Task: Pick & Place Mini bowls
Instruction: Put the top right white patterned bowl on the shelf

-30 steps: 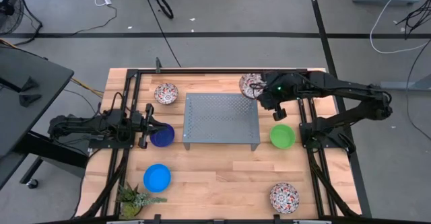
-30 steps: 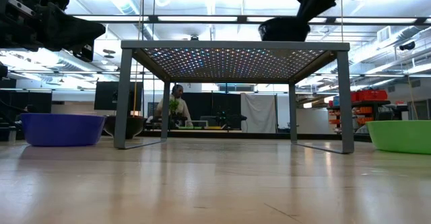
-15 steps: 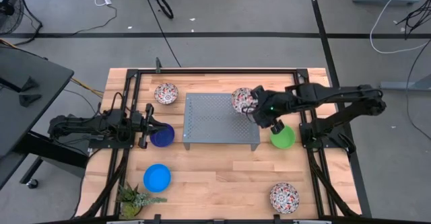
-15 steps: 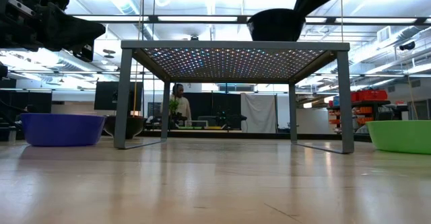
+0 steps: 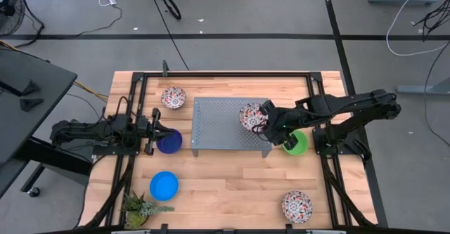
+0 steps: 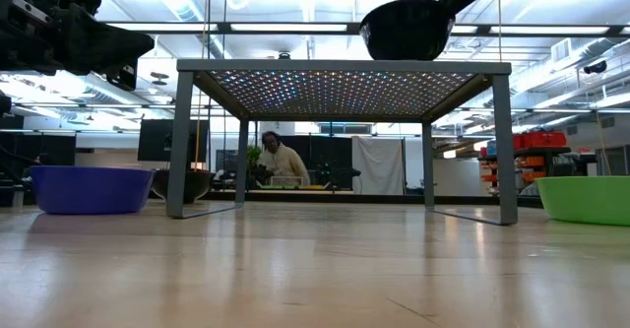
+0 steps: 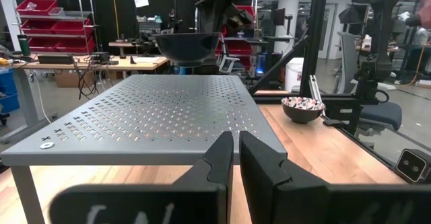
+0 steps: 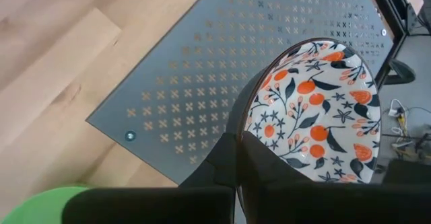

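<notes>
My right gripper (image 5: 264,120) has its jaws clamped on the rim of a small round white bowl with a red-and-dark floral pattern (image 5: 251,114), which hangs above the right-hand part of the grey perforated metal tray (image 5: 218,125); in the low view its underside sits clear of the tray top, not touching. My left gripper (image 5: 156,131) waits at the table's left edge, jaws drawn nearly together on nothing, just beside the dark blue bowl (image 5: 169,142). In my judgement the main risk is the hold itself: a thin pinch on one edge leaves the bowl tilted, so it could swing or slip out, and if let go from this height it may land on its edge and roll off the tray. The forearm also passes close over the green bowl (image 5: 296,143), and a low sweep could knock it. Count: six bowls in all, namely three floral ones (the held one, one near the tray's far-left corner (image 5: 173,97), one at the near right (image 5: 297,206)), one dark blue, one green, one bright blue (image 5: 164,185); one tray; one spiky green plant (image 5: 139,207).
</notes>
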